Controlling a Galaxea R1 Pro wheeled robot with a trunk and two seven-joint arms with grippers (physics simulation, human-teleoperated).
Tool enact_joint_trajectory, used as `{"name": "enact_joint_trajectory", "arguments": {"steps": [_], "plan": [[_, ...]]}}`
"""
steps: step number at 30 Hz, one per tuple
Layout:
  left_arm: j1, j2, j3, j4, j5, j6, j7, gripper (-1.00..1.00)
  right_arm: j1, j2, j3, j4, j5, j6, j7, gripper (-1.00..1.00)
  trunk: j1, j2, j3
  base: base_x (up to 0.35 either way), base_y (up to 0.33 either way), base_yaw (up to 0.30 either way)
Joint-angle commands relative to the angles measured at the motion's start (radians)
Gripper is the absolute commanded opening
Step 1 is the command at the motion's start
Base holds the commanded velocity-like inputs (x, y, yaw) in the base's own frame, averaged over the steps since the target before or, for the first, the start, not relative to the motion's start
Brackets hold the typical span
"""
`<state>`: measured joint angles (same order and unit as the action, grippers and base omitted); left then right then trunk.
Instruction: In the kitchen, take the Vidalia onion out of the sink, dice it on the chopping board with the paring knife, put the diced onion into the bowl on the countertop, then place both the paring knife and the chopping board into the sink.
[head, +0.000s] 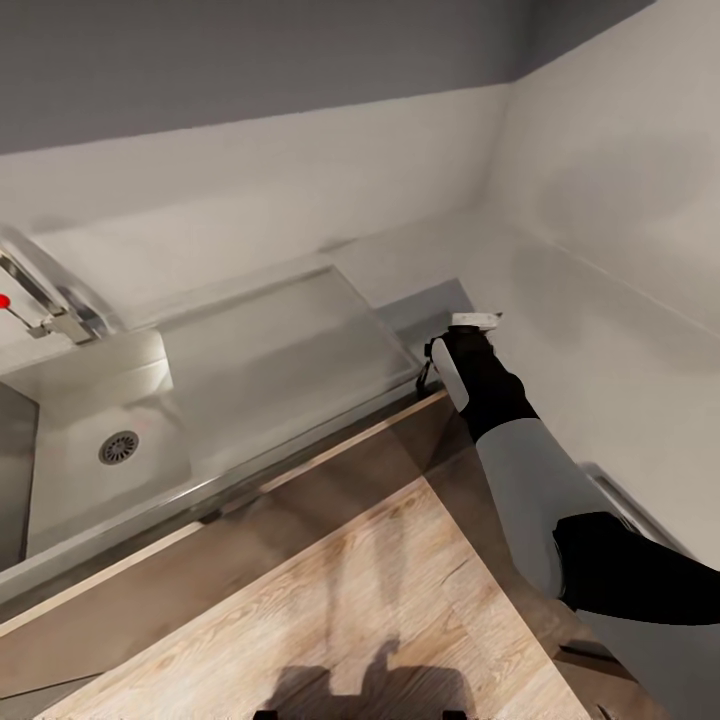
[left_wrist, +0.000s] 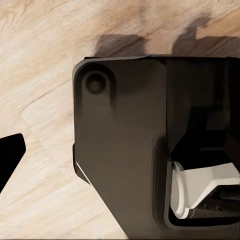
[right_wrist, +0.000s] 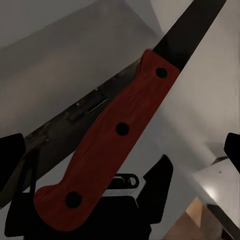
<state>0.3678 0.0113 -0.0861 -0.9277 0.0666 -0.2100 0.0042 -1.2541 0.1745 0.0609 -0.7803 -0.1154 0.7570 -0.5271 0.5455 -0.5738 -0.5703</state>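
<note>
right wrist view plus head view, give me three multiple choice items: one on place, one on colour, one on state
1. Where does the right claw sit?
A. over the drain
B. over the countertop beside the drainboard
C. at the tap

2. What colour is the paring knife handle?
A. red
B. green
C. white

3. What state is the sink basin in?
A. full of water
B. stacked with plates
C. dry, drain uncovered

Answers: 1 B, the arm reaches past the drainboard's far corner. 2 A, the right wrist view shows a red handle with three dark rivets. 3 C, the round drain lies bare on the white basin floor.
</note>
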Motion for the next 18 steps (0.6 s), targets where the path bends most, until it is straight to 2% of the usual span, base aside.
{"name": "enact_joint_trajectory", "arguments": {"steps": [1,18], "plan": [[0.0,0.001,-0.003,0.001,0.007,-0.002,0.0,1.0,-0.001,0.0,0.002,-0.001,-0.01,0.002,-0.01,1.0,0.0,-0.001,-0.002,0.0,0.0,0.0],[0.0,0.001,-0.003,0.003,0.006,-0.002,0.0,1.0,-0.001,0.0,0.002,-0.001,-0.01,0.002,-0.01,1.0,0.0,-0.001,-0.025,0.0,0.0,0.0]]}}
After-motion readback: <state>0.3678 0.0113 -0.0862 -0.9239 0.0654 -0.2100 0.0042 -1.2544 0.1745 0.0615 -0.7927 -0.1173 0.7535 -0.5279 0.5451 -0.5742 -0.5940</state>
